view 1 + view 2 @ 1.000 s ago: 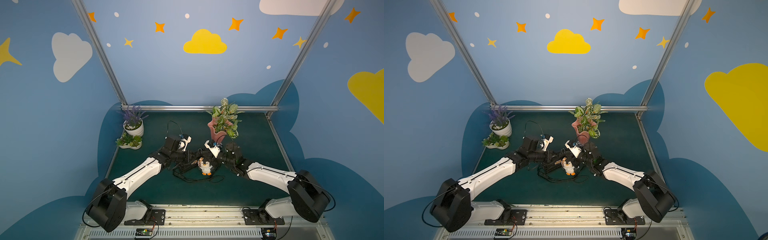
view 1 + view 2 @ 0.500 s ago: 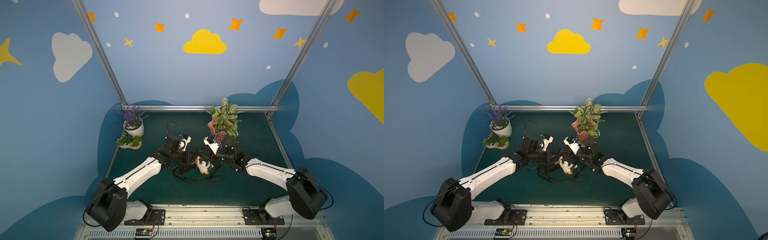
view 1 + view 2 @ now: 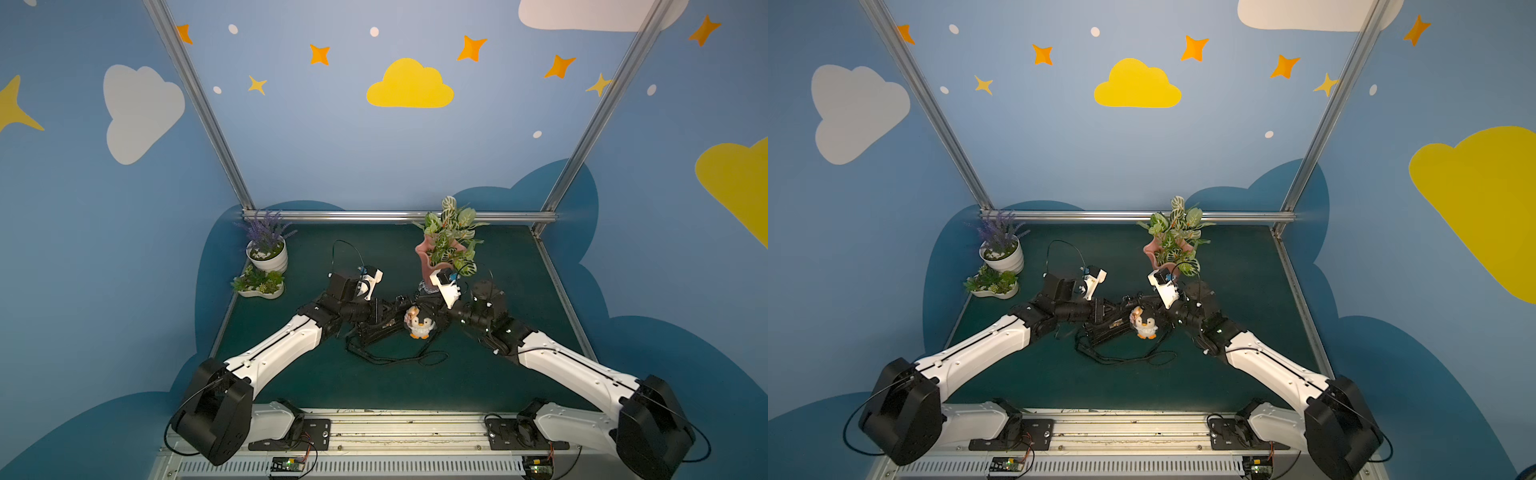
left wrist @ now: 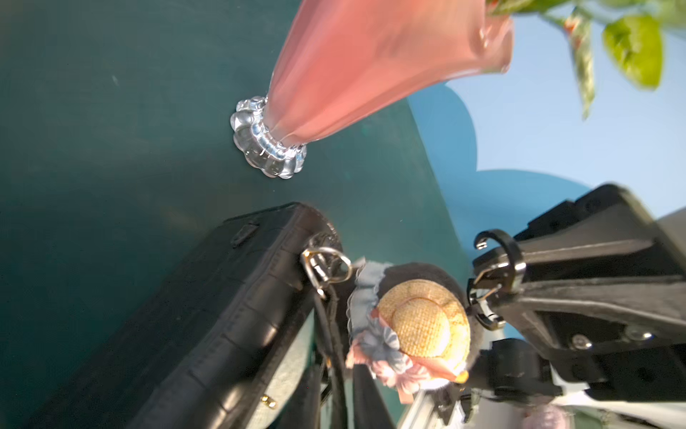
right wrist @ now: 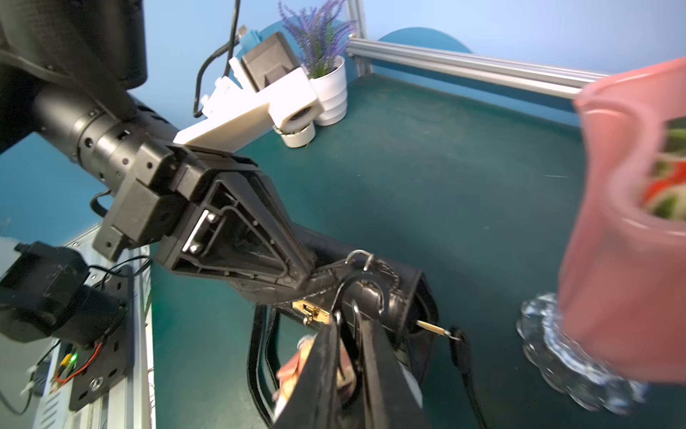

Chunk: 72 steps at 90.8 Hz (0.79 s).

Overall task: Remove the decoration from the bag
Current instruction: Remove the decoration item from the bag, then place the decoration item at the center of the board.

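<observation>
The black glossy bag (image 3: 372, 328) (image 4: 222, 315) lies at the middle of the green mat, its thin strap (image 3: 395, 359) looped toward the front. The decoration (image 3: 419, 326) (image 3: 1145, 326), a plush penguin with a straw hat (image 4: 423, 327), hangs beside the bag's end. My right gripper (image 3: 430, 309) (image 5: 349, 334) is shut on the decoration's black clip (image 4: 497, 275), which sits apart from the bag's silver ring (image 4: 326, 263). My left gripper (image 3: 395, 311) (image 5: 308, 273) (image 4: 339, 375) rests at the bag's top edge, jaws slightly apart with the strap between them.
A pink vase (image 3: 436, 262) with green leaves stands just behind my right wrist, its glass foot (image 4: 267, 141) close to the bag. A white lavender pot (image 3: 268, 255) and a succulent dish (image 3: 259, 284) sit at the back left. A metal rail (image 3: 374, 216) bounds the back.
The penguin has lifted a little and shifted right with my right gripper. My left arm has stayed at the bag.
</observation>
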Tool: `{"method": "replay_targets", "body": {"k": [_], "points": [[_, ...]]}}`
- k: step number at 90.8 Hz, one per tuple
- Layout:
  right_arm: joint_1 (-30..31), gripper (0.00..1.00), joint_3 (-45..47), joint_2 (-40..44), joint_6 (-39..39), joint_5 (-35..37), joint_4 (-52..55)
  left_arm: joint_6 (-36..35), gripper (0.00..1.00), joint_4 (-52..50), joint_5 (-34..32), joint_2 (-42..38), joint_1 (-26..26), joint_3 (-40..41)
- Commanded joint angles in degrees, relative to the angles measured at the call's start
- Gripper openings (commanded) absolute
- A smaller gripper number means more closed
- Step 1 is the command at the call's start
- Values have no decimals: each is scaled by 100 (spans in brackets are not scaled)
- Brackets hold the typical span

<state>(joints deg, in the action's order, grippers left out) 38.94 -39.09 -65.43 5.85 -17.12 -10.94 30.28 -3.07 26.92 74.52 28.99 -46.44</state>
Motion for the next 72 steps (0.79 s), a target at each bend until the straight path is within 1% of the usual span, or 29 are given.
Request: {"method": "replay_targets", "body": {"k": [1, 8, 13, 19, 31, 36, 38, 45, 54, 66, 72], "points": [[-63, 18, -134, 303, 210, 807, 1212, -68, 30, 299, 141, -263, -16, 20], [-90, 18, -273, 496, 349, 1283, 1995, -130, 34, 359, 104, -385, -16, 39], [-117, 18, -322, 636, 451, 1488, 2398, -180, 38, 407, 70, -463, -15, 68], [-123, 18, -296, 801, 620, 1812, 2680, -228, 40, 498, 59, -575, -16, 119], [-144, 18, -202, 1200, 643, 2585, 3040, -355, 49, 585, -12, -832, -16, 190], [-151, 19, -269, 1363, 664, 2835, 3344, -440, 53, 548, -70, -953, -15, 200], [-165, 19, -336, 1442, 701, 2960, 3626, -483, 54, 515, -114, -993, -16, 199], [-212, 19, -567, 1475, 806, 3063, 4241, -607, 59, 326, -316, -1154, -9, 185], [-285, 18, -827, 1276, 992, 3080, 4868, -791, 62, 76, -541, -1297, -24, 154], [-582, 18, -791, 795, 987, 2985, 4784, -807, 63, -50, -651, -1390, -78, 160], [-783, 18, -853, 501, 913, 3057, 4662, -794, 63, -97, -668, -1433, -105, 161]]}}
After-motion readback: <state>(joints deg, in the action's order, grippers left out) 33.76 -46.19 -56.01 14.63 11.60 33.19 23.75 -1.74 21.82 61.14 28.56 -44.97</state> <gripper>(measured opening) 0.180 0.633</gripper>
